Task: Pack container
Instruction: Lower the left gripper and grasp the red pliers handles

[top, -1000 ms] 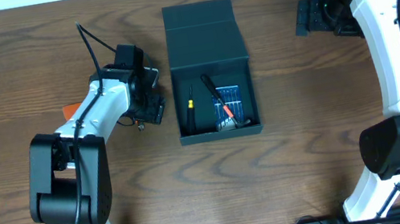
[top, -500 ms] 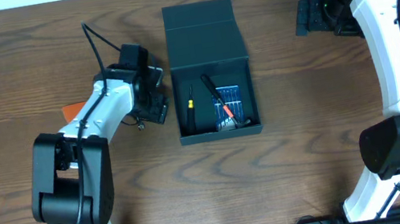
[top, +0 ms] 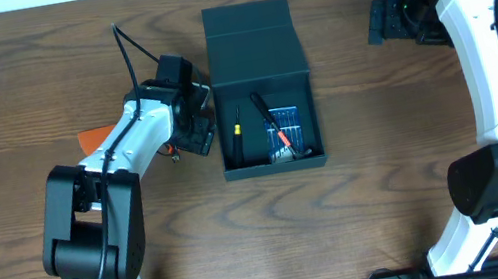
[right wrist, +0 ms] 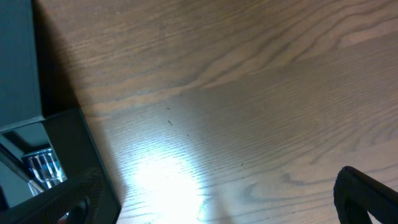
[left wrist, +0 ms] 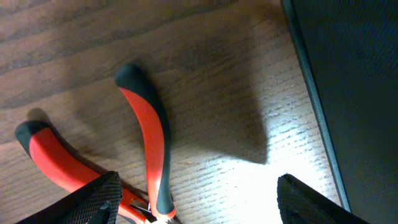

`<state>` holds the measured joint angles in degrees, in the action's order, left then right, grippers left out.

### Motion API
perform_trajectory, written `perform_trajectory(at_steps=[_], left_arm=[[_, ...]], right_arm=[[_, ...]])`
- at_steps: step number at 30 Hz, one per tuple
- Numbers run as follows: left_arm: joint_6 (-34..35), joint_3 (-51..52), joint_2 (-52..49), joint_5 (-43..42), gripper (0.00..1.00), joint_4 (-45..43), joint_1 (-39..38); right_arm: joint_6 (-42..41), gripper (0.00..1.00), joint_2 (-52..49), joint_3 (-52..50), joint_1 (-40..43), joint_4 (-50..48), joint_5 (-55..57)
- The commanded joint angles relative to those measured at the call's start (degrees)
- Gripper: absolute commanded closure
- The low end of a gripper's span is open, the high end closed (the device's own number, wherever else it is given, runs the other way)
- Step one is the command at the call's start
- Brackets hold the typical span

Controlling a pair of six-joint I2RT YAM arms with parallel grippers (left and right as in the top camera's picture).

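The container [top: 274,167], a matte dark teal-green square box, sits mid-tabletop with its flap lid [top: 253,42] folded flat toward the far edge. Its walls are straight and sharp-cornered. Inside lie a slim black-and-yellow tool [top: 237,127], a black-and-orange tool [top: 271,118] and a small blue case [top: 290,132] of silvery bits, the first close to the left wall, the others in the middle and right-hand part.

The left pincer [top: 194,131] hangs just beside the container's left wall, apart from it. In the left wrist view its dark, knurled fingertips [left wrist: 102,199] stand wide apart, released, with one red handle of the pliers loose between them. The pliers [left wrist: 149,143] lie on the wood close to the left fingertip, their curved red handles tipped in black and splayed open. A strip of bare wood separates them from the container's wall at the right of that view. An orange object [top: 87,139] shows partly from under the left arm; I cannot tell what it is.

The right pincer [top: 384,23] hovers well to the right of the lid, near the far edge. Its fingers are spread and released over bare wood, with the container's corner at the left of its wrist view.

The tabletop [top: 389,187] is brown wood with a fine grain running side to side. It is open in front of the container and to both sides.
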<state>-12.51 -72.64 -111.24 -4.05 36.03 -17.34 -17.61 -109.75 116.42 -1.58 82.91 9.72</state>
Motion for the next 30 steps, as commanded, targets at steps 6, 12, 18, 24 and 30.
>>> perform_trajectory(at_steps=[6,12,18,24,30], left_arm=[[-0.94,0.52,-4.59,0.83,0.21,0.35,0.07],[-0.74,0.52,-5.62,0.61,0.17,0.33,0.28],[-0.74,0.52,-5.62,0.59,0.29,0.96,0.28],[-0.70,0.52,-5.62,0.61,0.59,1.20,0.28],[-0.70,0.52,-5.62,0.61,0.59,1.18,0.28]], right_arm=[[-0.79,0.01,0.39,1.01,0.04,0.09,0.57],[-0.81,0.01,0.39,1.01,0.04,0.09,0.57],[-0.81,0.01,0.39,1.01,0.04,0.09,0.57],[-0.81,0.01,0.39,1.01,0.04,0.09,0.57],[-0.81,0.01,0.39,1.01,0.07,0.09,0.57]])
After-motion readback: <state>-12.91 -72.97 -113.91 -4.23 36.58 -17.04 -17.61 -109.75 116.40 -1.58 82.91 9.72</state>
